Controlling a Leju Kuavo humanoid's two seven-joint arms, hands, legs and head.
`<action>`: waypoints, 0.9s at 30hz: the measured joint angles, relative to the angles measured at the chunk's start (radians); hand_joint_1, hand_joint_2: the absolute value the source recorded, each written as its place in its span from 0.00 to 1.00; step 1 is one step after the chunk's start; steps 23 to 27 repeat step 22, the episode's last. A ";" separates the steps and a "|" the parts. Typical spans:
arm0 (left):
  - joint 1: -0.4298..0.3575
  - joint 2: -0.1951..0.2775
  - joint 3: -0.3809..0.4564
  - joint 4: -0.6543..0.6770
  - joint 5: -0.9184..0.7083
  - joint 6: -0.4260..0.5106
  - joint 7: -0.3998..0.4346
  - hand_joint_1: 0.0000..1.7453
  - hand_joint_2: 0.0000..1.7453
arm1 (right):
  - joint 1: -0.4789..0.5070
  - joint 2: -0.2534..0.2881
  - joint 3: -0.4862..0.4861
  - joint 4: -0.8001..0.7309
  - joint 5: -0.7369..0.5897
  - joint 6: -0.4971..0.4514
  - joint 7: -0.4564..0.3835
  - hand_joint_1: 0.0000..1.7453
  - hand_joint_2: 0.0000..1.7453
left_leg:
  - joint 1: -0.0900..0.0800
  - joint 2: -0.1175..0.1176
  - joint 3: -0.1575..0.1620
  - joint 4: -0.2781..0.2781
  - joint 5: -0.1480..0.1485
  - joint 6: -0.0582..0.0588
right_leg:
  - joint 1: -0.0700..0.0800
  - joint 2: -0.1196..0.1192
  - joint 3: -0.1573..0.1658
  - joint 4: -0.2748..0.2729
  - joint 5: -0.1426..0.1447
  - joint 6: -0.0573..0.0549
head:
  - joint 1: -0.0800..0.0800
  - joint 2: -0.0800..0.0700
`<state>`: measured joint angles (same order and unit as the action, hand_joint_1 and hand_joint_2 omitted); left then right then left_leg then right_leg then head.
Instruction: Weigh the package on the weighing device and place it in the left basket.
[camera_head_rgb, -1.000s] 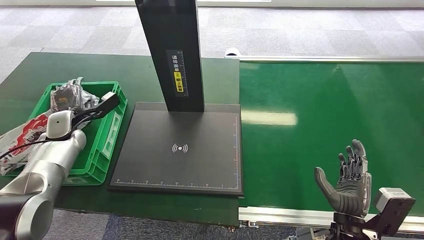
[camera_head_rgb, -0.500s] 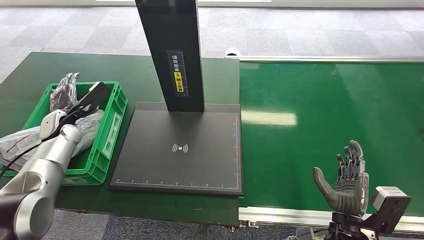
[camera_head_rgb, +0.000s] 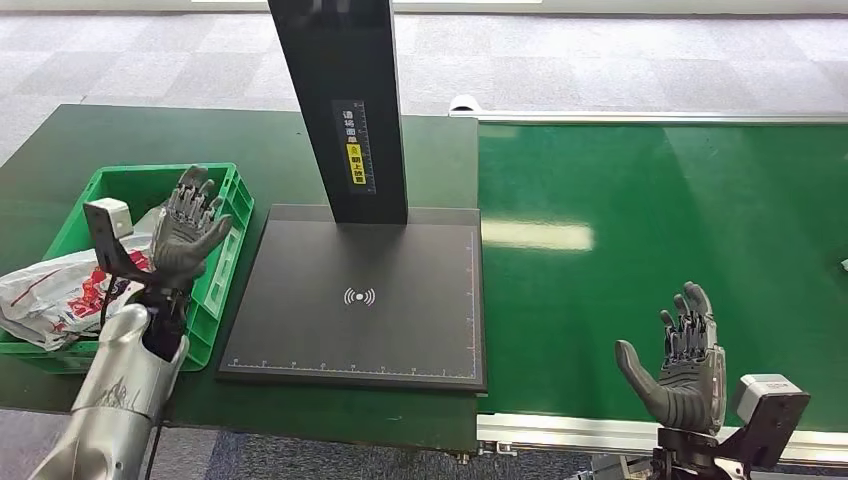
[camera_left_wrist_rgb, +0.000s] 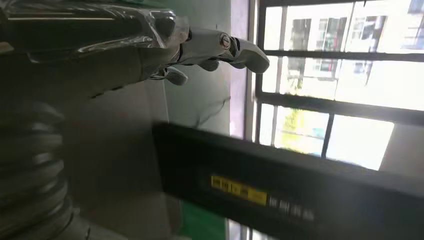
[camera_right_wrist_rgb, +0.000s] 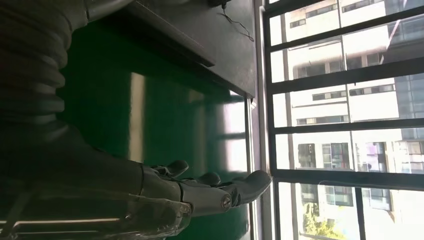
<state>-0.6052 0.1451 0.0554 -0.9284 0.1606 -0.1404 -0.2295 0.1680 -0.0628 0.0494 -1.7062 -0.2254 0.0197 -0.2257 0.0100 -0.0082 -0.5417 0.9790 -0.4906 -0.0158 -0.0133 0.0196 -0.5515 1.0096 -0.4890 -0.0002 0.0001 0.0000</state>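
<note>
The package (camera_head_rgb: 60, 290), a white plastic bag with red print, lies in the green basket (camera_head_rgb: 228, 215) at the table's left, its end hanging over the basket's left rim. My left hand (camera_head_rgb: 188, 225) is raised above the basket's right side, fingers spread and holding nothing; the left wrist view shows its fingers (camera_left_wrist_rgb: 220, 45) stretched out. The weighing device (camera_head_rgb: 360, 300), a black plate with a tall black post (camera_head_rgb: 340, 110), stands bare in the middle. My right hand (camera_head_rgb: 685, 360) hovers open over the green conveyor belt (camera_head_rgb: 650, 220) near its front edge, with its fingers (camera_right_wrist_rgb: 220, 192) extended.
The dark green table (camera_head_rgb: 70, 150) carries the basket and the scale. The conveyor's metal rail (camera_head_rgb: 560, 430) runs along the front right edge. Grey carpet floor (camera_head_rgb: 600, 60) lies beyond.
My left arm has drawn back out of the basket and turned, the hand now upright with fingers spread. The package lies flatter in the basket. The right hand shifted slightly to the left.
</note>
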 joint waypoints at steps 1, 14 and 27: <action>0.076 -0.014 -0.030 -0.078 0.089 -0.025 -0.008 0.00 1.00 | 0.004 0.003 0.004 0.001 0.001 0.004 0.009 0.00 1.00 | 0.000 0.000 0.000 0.000 0.000 0.000 | 0.000 0.000 0.000 0.000 0.000 0.000 | 0.000 0.000; 0.600 -0.153 -0.328 -0.580 0.202 0.064 -0.004 0.00 1.00 | 0.075 0.046 0.093 0.005 0.005 -0.011 0.091 0.00 1.00 | 0.000 -0.002 -0.001 0.000 -0.002 0.001 | -0.001 -0.001 0.000 -0.001 -0.001 0.001 | 0.000 0.000; 0.695 -0.152 -0.438 -0.594 0.118 0.121 -0.038 0.00 1.00 | 0.043 0.047 0.237 0.070 -0.004 -0.056 0.084 0.00 1.00 | 0.000 -0.003 -0.001 -0.001 -0.002 0.001 | 0.000 -0.003 0.000 -0.001 -0.002 0.001 | 0.000 0.000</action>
